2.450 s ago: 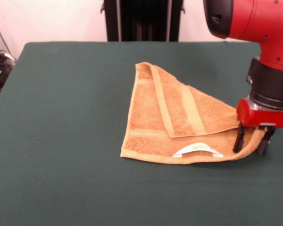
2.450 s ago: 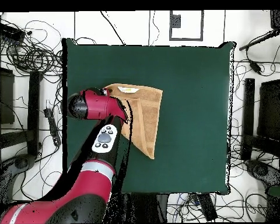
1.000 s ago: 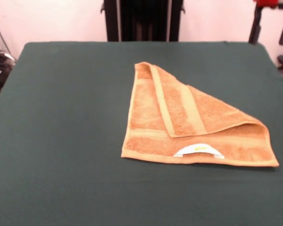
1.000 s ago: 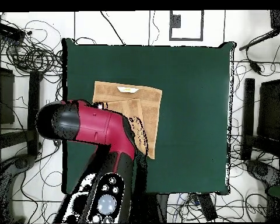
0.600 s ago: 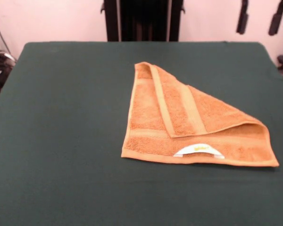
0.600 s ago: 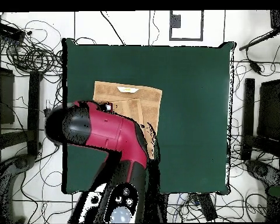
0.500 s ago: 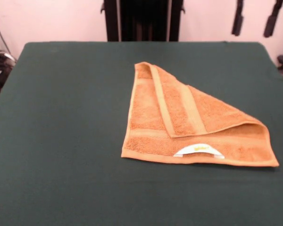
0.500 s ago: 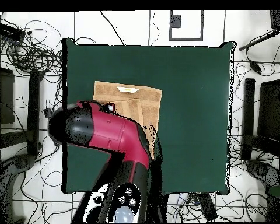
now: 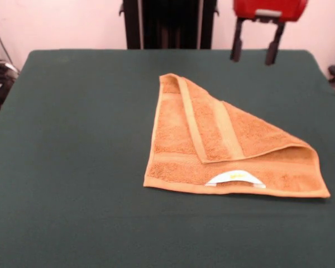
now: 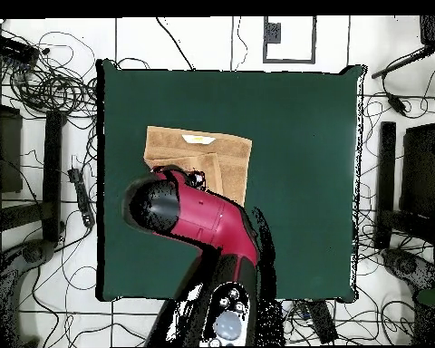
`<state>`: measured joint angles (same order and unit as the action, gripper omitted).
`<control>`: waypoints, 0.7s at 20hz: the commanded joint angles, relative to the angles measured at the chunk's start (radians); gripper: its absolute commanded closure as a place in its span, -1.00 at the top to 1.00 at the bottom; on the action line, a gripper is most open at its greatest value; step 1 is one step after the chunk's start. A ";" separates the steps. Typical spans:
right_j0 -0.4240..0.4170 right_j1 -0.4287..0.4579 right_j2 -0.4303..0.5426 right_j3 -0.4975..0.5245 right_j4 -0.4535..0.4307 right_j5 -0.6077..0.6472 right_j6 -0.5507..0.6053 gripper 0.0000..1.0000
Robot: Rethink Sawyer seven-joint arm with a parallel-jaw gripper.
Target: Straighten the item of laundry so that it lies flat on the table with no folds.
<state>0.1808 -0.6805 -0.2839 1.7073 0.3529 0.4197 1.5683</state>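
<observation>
Jaws raised; towel (image 9: 223,151) diagonally folded

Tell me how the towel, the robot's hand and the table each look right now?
Towel: lying on the table, one corner folded over, not flat yet.
Hand: open, empty, up above the table, not touching the towel.
Table: covered in dark green cloth.
</observation>
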 commanded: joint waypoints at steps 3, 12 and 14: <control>-0.043 0.063 0.167 0.151 -0.048 -0.045 0.112 1.00; -0.105 0.115 0.222 0.105 -0.134 -0.086 0.055 1.00; -0.115 0.123 0.229 0.095 -0.147 -0.078 0.058 1.00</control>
<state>0.0812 -0.6475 -0.2133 1.7400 0.2639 0.3910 1.5683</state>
